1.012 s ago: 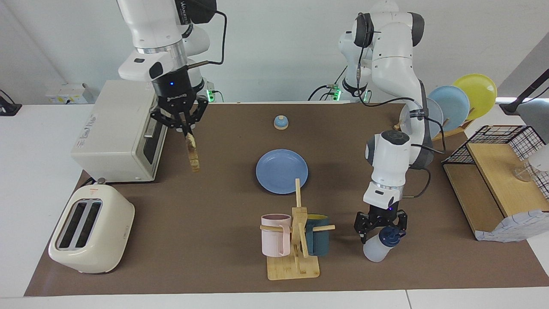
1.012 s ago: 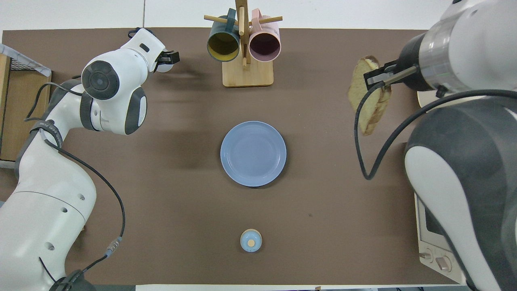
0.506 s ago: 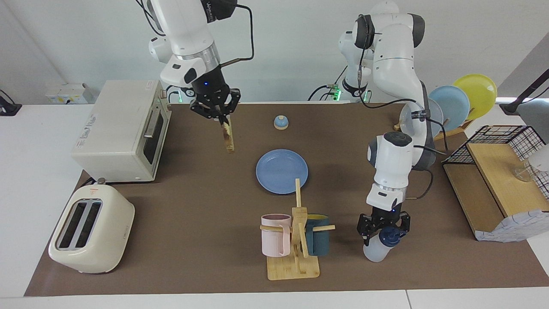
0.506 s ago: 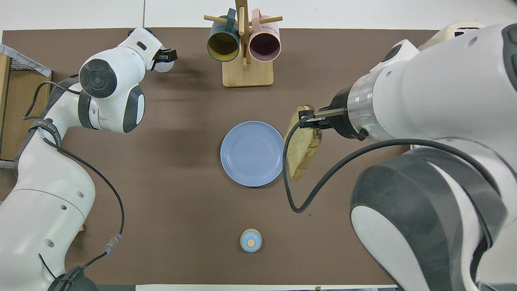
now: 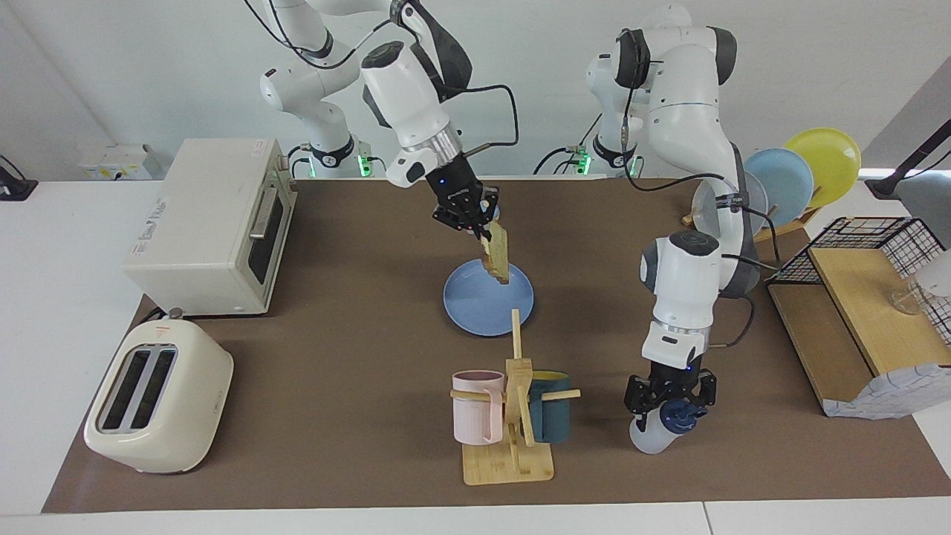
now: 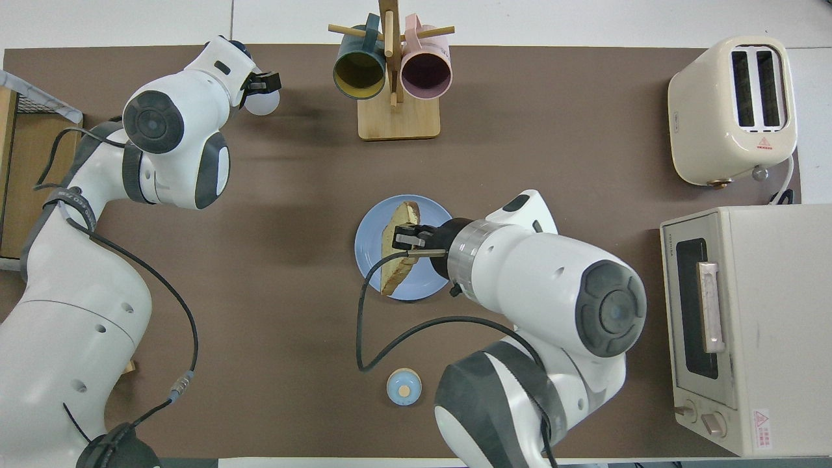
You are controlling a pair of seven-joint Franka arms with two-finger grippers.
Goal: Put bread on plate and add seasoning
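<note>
The right gripper [image 5: 479, 229] is closed on the top edge of the bread [image 5: 497, 253], a squarish slice of pale tan toast with a darker brown crust. The slice hangs tilted in the air over the round, flat, medium-blue plate [image 5: 475, 308], and its lower corner is still well above the plate.

The left gripper [image 5: 671, 405] is open around the neck of the seasoning [image 5: 654, 431], a small translucent whitish plastic bottle with a dark navy-blue cap. The bottle leans, and its base is low on the brown table mat [image 5: 334, 357]; whether it rests on the mat I cannot tell. It is farther from the robots than the plate, toward the left arm's end of the table.

Also farther from the robots than the plate stands a wooden mug stand [image 5: 513, 438] with a pink mug [image 5: 475, 407] and a dark teal mug [image 5: 551, 416]. A small blue domed bell [image 6: 403, 387] sits nearer to the robots than the plate.
</note>
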